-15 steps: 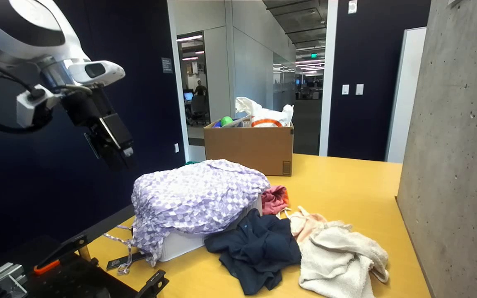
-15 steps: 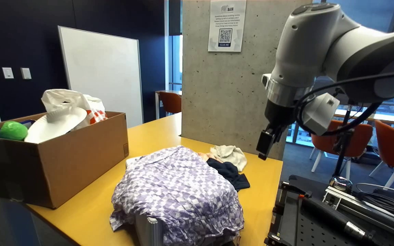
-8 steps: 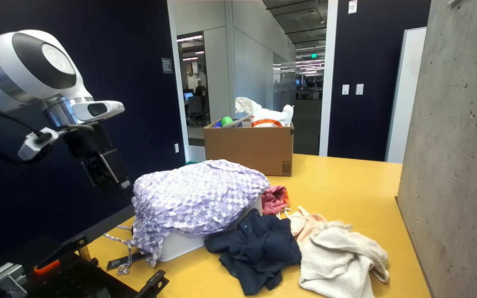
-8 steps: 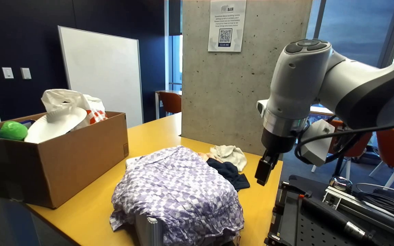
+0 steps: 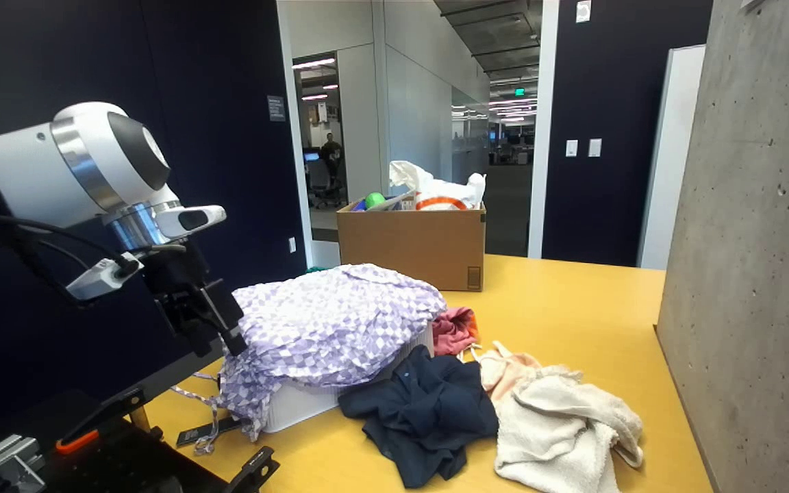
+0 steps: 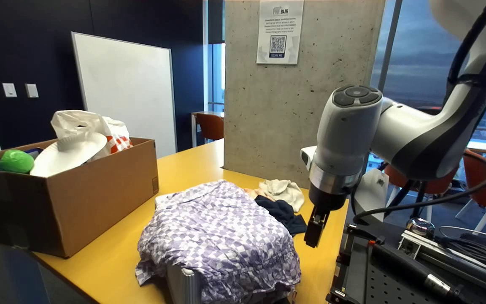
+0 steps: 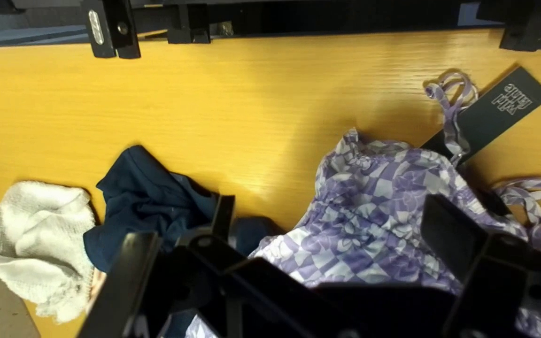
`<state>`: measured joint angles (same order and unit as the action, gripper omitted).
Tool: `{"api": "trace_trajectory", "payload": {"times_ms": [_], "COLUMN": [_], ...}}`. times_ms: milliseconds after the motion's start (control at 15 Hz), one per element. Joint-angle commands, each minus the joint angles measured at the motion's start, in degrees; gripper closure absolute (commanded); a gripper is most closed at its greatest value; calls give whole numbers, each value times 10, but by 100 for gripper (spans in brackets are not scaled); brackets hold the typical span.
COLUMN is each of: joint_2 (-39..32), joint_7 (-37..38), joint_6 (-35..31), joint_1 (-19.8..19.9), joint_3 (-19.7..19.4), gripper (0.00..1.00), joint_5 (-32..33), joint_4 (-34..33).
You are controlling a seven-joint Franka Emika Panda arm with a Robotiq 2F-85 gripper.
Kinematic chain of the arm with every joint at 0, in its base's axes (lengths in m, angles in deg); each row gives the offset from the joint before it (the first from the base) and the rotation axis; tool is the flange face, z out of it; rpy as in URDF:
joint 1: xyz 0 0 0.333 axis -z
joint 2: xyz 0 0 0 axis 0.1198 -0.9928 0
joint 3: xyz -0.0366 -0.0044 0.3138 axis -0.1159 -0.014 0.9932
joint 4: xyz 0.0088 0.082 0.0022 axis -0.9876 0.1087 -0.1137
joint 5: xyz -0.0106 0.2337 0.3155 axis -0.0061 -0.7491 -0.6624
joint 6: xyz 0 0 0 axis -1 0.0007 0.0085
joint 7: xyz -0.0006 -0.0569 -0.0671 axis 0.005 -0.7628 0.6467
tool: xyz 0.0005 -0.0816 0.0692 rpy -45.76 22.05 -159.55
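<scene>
1. The gripper [image 7: 329, 218] hangs with jaws spread wide, near one end of the purple checked garment [image 5: 336, 325] and apart from it.
2. The purple checked garment lies draped over a white bin [image 5: 302, 405] on the yellow table [image 5: 566, 308].
3. A navy garment [image 5: 429, 407] lies crumpled beside the white bin, a cream cloth [image 5: 562, 428] adjoining it.

Occlusions: white bin [image 6: 184, 289] mostly covered

Bin sits under the purple checkered garment [image 5: 340, 322]; contents hidden, near end cropped in an exterior view. Wrist view: gripper [image 7: 331, 220] blocks part of the garment, right strap [image 7: 526, 201] runs out of frame, black tag's [image 7: 493, 110] inner end hidden underneath. Peach cloth [image 5: 501, 373] largely under cream cloth [image 5: 566, 424], whose near edge is cropped. Cardboard box [image 6: 108, 194] cut off at left. Poster [image 6: 279, 31] small print unreadable. Far person [image 5: 330, 147] too small for detail.
</scene>
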<state>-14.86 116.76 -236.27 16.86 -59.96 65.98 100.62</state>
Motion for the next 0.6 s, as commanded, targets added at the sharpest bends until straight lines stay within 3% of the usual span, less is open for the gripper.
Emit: {"api": "trace_trajectory", "payload": {"times_ms": [0, 67, 133, 400, 533], "joint_2": [-95, -107, -65, -83, -90], "joint_7": [50, 56, 23, 22, 54], "joint_6": [6, 10, 3, 3, 0], "joint_1": [-10, -12, -1, -1, -13], "joint_3": [-22, -25, -12, -14, -18], "gripper": [0, 0, 0, 0, 0], "joint_5": [81, 93, 58, 61, 91], "joint_4": [-74, -86, -48, -58, -58]}}
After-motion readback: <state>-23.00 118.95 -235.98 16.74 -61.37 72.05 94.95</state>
